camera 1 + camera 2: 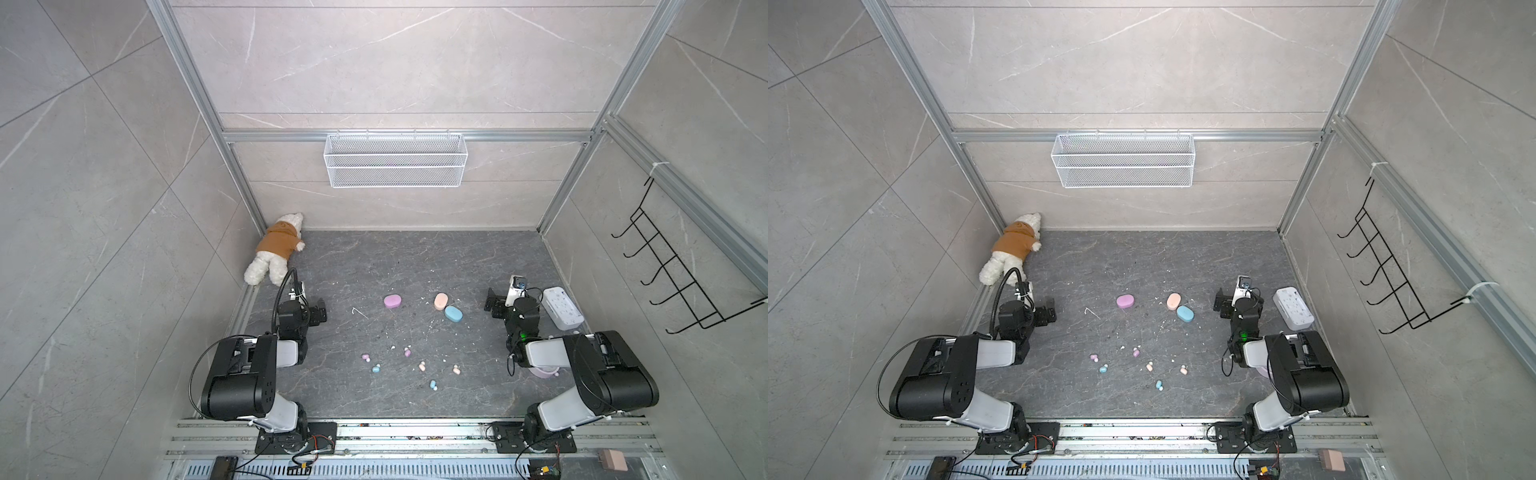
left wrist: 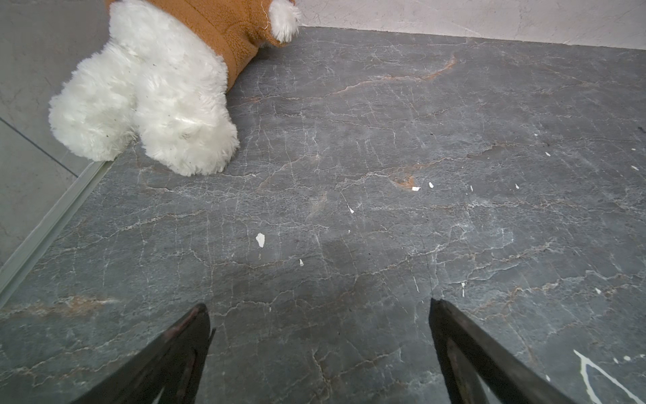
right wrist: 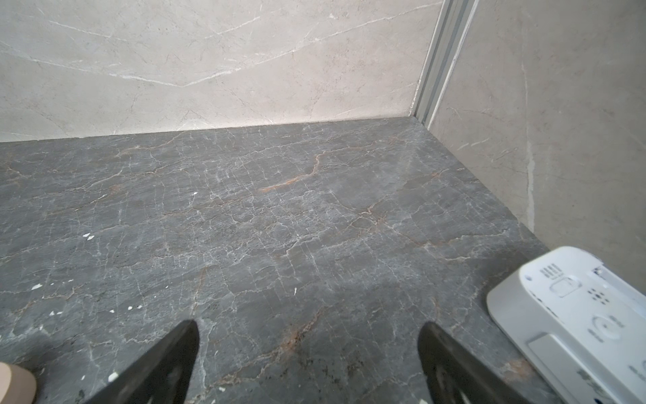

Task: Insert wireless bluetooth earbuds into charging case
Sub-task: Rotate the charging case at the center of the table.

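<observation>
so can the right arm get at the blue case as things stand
Probably yes: the blue case lies close beside the right gripper, bare tabletop between them, jaws open. The peach case crowds one side.

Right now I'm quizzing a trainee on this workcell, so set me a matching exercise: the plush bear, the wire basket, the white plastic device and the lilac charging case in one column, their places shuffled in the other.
1. plush bear
2. white wire basket
3. white plastic device
4. lilac charging case

A. hanging above the far edge
B. middle of the dark tabletop
C. far left corner
D. right-hand edge

Pairs: 1-C, 2-A, 3-D, 4-B
</observation>
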